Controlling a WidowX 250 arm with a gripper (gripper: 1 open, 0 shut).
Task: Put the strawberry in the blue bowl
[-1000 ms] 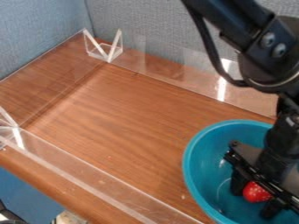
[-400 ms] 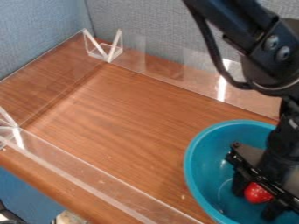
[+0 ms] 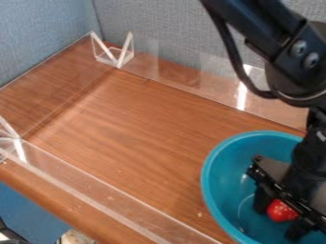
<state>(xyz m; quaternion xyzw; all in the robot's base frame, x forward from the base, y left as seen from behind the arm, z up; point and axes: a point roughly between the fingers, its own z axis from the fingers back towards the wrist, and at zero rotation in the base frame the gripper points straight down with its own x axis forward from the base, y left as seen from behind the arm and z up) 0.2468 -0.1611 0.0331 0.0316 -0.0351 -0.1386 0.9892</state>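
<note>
**Strawberry down inside the bowl, jaws clamped on it**

Right, from my seat I see the arm (image 3: 274,48) coming in from the top right and dropping straight down into the bowl (image 3: 230,162), which sits at the lower right corner of the wooden surface (image 3: 128,124). The gripper (image 3: 283,202) points downward, well inside the bowl's rim.

The strawberry (image 3: 277,209) shows as a small red patch at the tip of the gripper, between the black jaws and low in the bowl's hollow, near its right side. The jaws are clenched on it; I read them as drawn in, with the fruit pinched between them. I cannot tell whether the strawberry touches the bowl's floor or hangs just above it, since the gripper body hides the underside.

The rest of the surface is bare wood, bounded by a clear plastic wall (image 3: 114,50) with triangular brackets at the far left corner and at the near left edge.
</note>
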